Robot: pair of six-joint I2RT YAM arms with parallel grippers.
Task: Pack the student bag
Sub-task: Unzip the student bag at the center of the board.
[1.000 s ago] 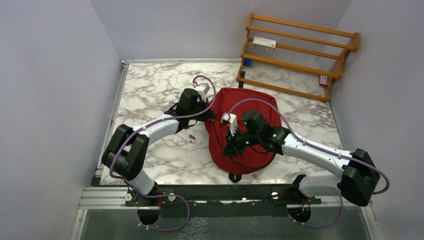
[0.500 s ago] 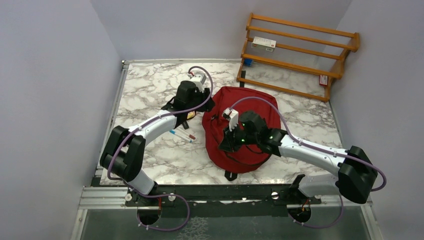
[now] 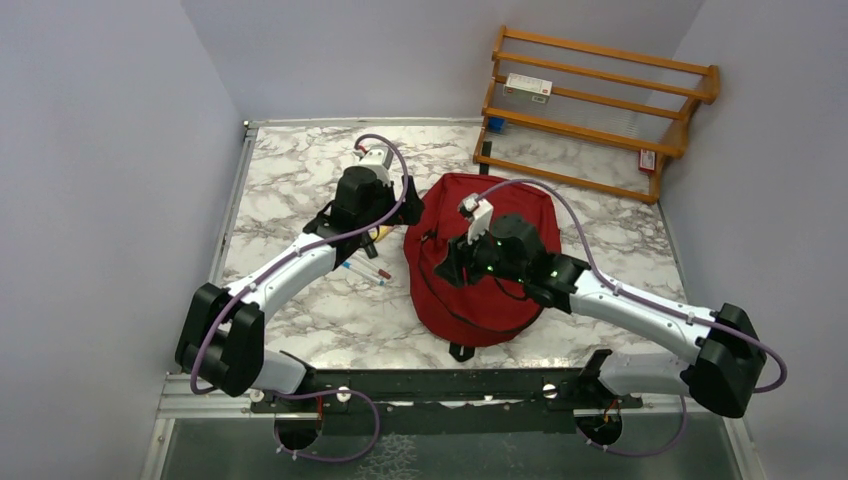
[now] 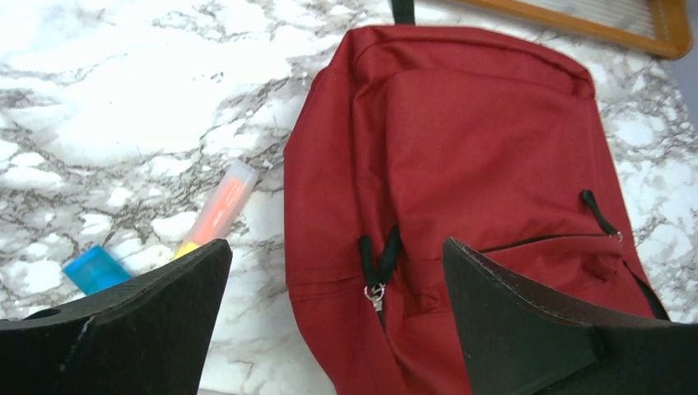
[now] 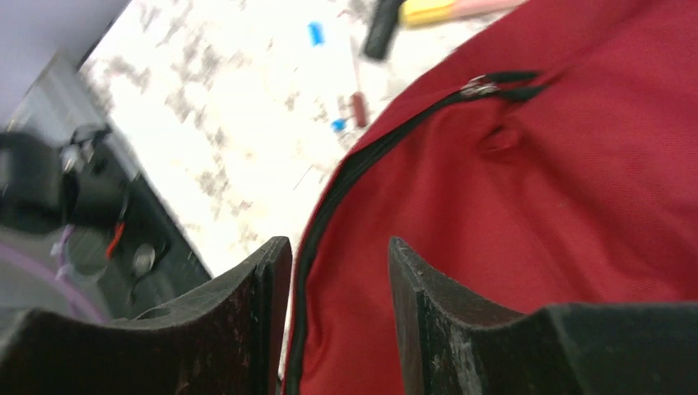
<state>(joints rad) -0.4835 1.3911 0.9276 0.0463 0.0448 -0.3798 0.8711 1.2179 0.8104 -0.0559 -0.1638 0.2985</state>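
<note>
From above, we saw the student bag (image 3: 480,318) lying flat on the marble counter (image 3: 300,180), right of centre, with a wooden rack (image 3: 600,105) behind it. The left claw (image 3: 388,228) hung at the bag's left edge, near two pens (image 3: 365,270), and the right claw (image 3: 447,270) hovered over the bag's left half. Through the left wrist camera, the left claw (image 4: 336,247) stood released, its jaws spread wide and empty above the bag (image 4: 461,148), whose black zip pulls (image 4: 376,271) lay below the gap; an orange highlighter (image 4: 218,210) and a small blue item (image 4: 95,267) lay just beside it. Through the blurred right wrist camera, the right claw (image 5: 337,247) was parted over the bag's (image 5: 576,181) black zip (image 5: 354,164), gripping nothing.
</note>
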